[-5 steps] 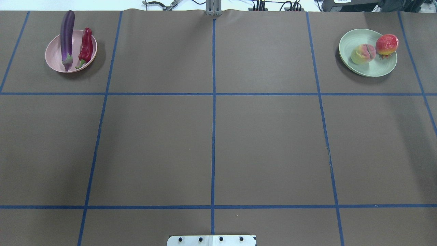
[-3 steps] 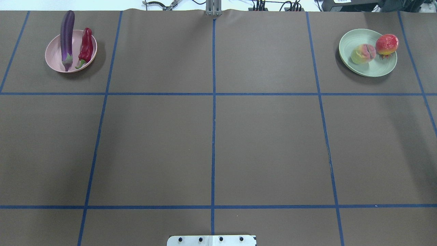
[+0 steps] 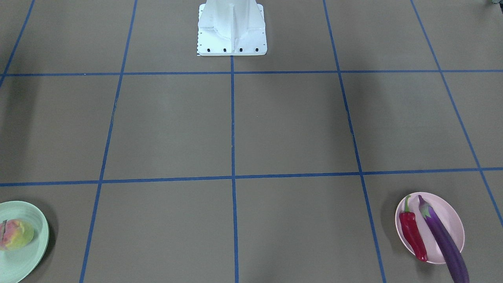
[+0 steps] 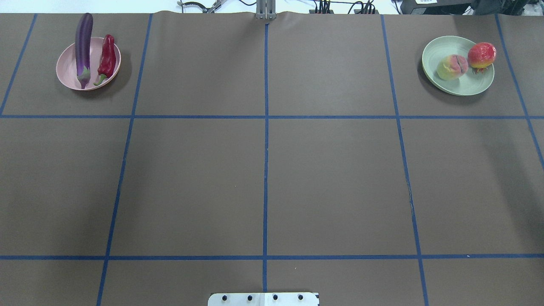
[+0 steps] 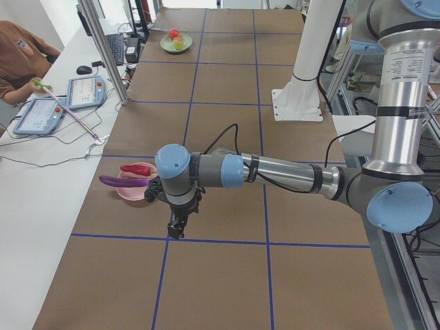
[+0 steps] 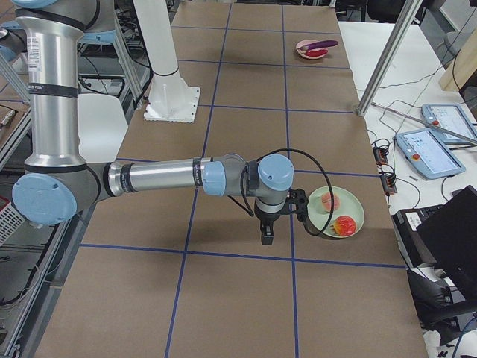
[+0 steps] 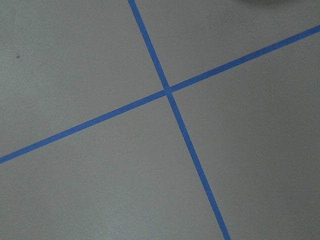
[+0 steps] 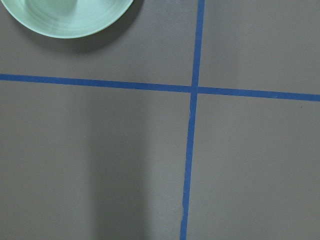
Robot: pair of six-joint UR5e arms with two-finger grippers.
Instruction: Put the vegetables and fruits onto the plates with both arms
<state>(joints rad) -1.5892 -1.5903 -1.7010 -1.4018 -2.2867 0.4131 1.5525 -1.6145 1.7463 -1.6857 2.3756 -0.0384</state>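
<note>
Both plates look filled, so the task reads as all but done, and the risk now is undoing it. The pink plate (image 4: 68,63) sits by the bench's far left corner with the eggplant (image 4: 83,44) and the chili (image 4: 107,58) lying side by side on it. The eggplant's tip juts past the rim toward the far edge, so a nudge or a jolt to the bench could tip or slide it off.

By the far right corner, the green plate (image 4: 437,49) carries the peach (image 4: 452,67) near its middle. The red-orange fruit (image 4: 481,55) rests right at the rim on the side nearest the bench's right end. It is round and perched there, so it is probably the likeliest thing to roll away.

The left gripper (image 5: 177,227) hangs pointing down over a tape crossing just beside the pink plate, and the right gripper (image 6: 267,233) does the same near the green plate. Only the side views show them, so I cannot tell whether the fingers are spread or pressed together. Neither one visibly holds anything.

A low or careless retreat of either arm could clip a plate rim — the right wrist view has the green rim just at its top edge — and shove the plate and its load toward the bench's edge
</note>
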